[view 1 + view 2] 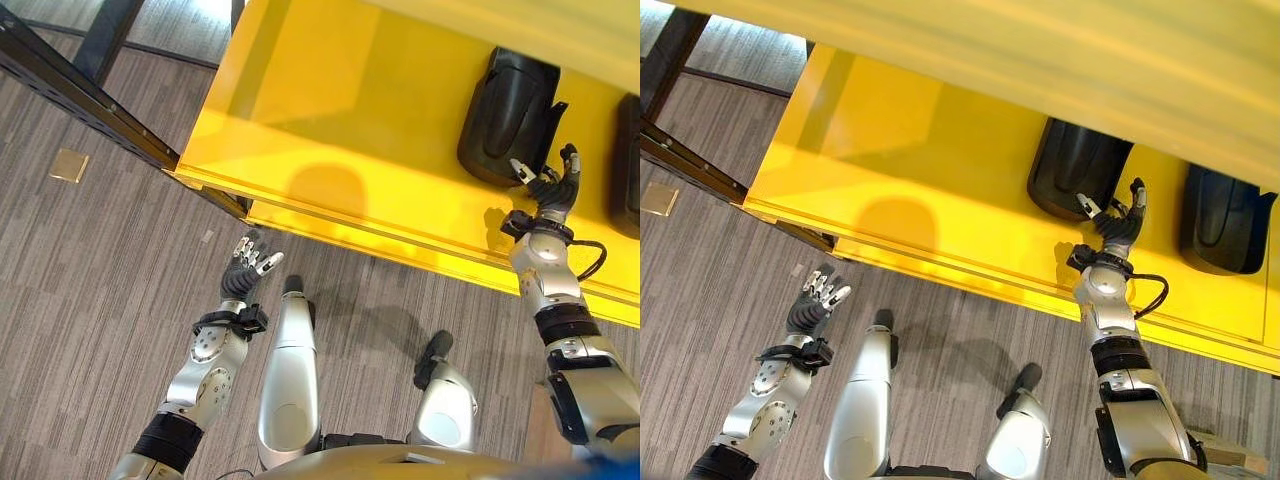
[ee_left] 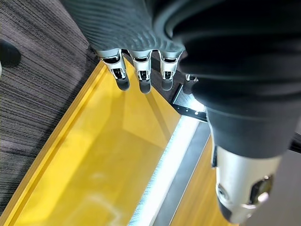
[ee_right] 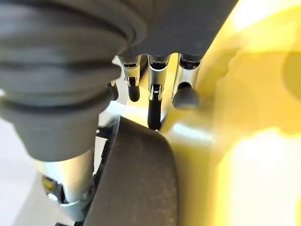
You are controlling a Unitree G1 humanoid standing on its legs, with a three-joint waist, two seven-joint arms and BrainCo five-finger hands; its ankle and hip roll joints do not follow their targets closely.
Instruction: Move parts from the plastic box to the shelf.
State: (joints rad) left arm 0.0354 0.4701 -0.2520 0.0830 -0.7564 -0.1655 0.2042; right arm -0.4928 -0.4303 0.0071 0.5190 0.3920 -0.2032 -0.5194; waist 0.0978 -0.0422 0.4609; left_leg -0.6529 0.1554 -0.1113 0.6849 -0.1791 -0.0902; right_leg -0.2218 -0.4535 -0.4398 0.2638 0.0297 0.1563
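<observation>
A black moulded part [image 1: 505, 110] lies on the yellow shelf [image 1: 330, 130]. My right hand [image 1: 550, 190] reaches over the shelf's front lip to the part's near edge and stands open. In the right wrist view its straight fingers [image 3: 155, 101] extend just past the part's rounded rim [image 3: 136, 179], with one fingertip at the rim. A second black part [image 1: 1225, 220] rests further right on the same shelf. My left hand [image 1: 245, 268] hangs open and holds nothing, over the carpet in front of the shelf's edge; its fingers [image 2: 141, 75] point at the yellow surface.
A dark metal frame rail [image 1: 90, 95] runs diagonally at the shelf's left corner. A small tan square plate [image 1: 69, 165] lies on the grey carpet to the left. The left half of the shelf is bare yellow.
</observation>
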